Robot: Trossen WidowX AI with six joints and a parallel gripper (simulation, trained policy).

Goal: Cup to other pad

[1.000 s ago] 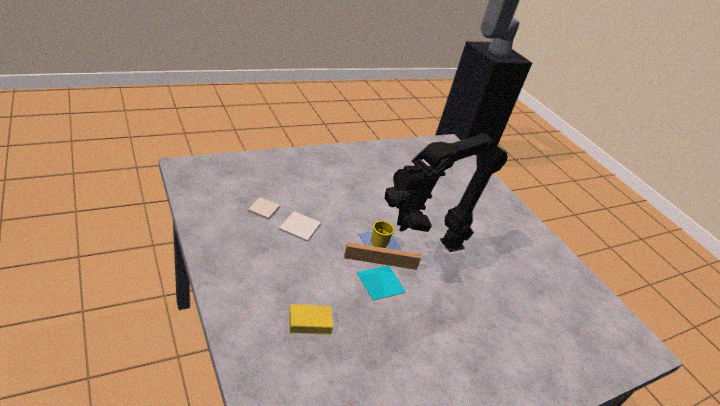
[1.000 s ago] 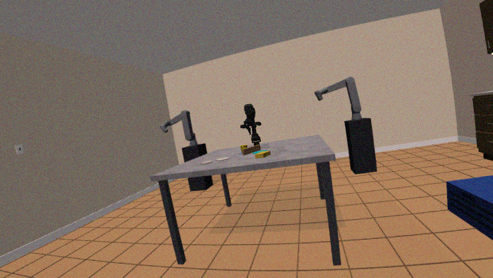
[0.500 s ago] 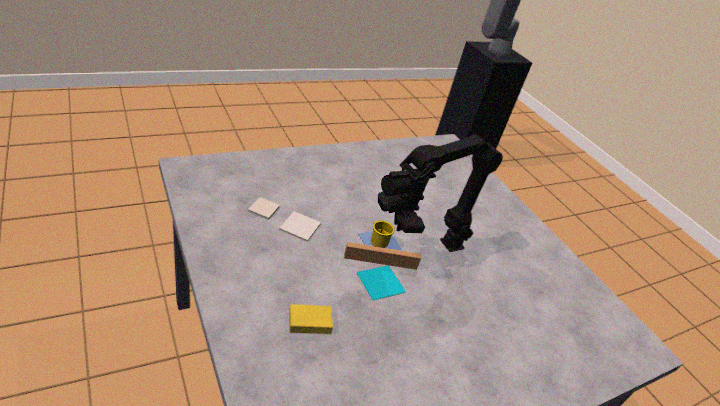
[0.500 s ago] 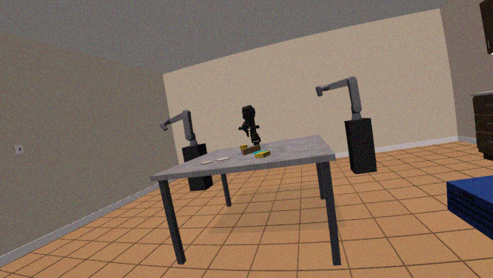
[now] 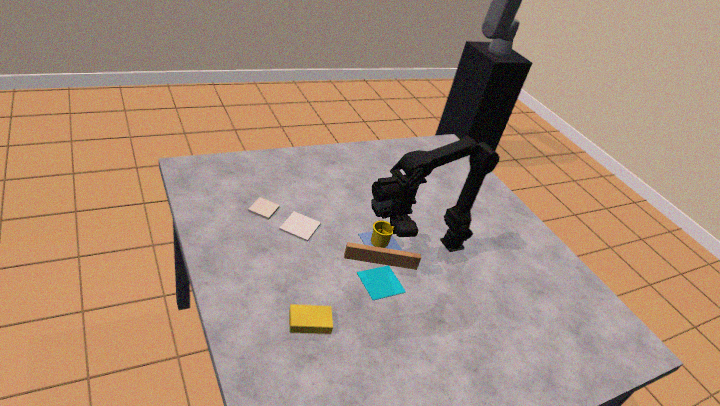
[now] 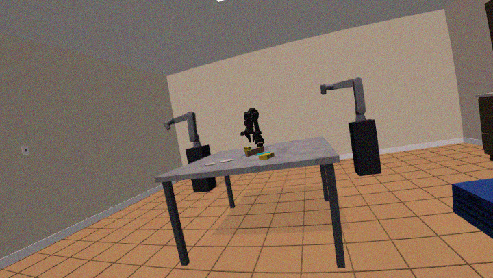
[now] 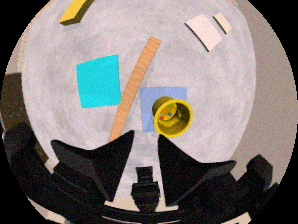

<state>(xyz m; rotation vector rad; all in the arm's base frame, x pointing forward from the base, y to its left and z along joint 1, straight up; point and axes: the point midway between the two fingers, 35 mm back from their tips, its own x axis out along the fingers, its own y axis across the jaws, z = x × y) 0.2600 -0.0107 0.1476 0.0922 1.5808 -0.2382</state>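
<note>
Black robot claw (image 5: pixel 404 230) (image 6: pixel 249 140) (image 7: pixel 146 135) is hovering near a round yellow cup (image 5: pixel 381 235) (image 6: pixel 247 149) (image 7: pixel 172 118) of marbles, its fingers partly spread and gripping nothing.

The cup is standing upright on a square blue pad (image 5: pixel 365 238) (image 7: pixel 148 107), beside a long brown wooden bar (image 5: pixel 382 255) (image 6: pixel 255 151) (image 7: pixel 135 87) that is separating it from a flat cyan pad (image 5: pixel 381 282) (image 6: pixel 263 153) (image 7: pixel 98 81), probably the goal. A fingertip descending off-centre could be knocking the rim and tipping the marbles out; a low carry could be snagging the bar. The bench (image 5: pixel 252 282) (image 6: pixel 300 151) (image 7: pixel 210 85) is offering room around the bar's ends, its edges lying well away.

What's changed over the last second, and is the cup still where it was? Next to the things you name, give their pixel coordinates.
The gripper (image 5: pixel 403 233) (image 6: pixel 249 140) (image 7: pixel 146 135) has moved toward the left of the top view; it is open with nothing between its fingers. Nothing was taken hold of or let go. The cup (image 5: pixel 381 235) (image 6: pixel 247 149) (image 7: pixel 159 106) stayed upright on the blue pad (image 5: pixel 365 239) (image 7: pixel 148 102).
</note>
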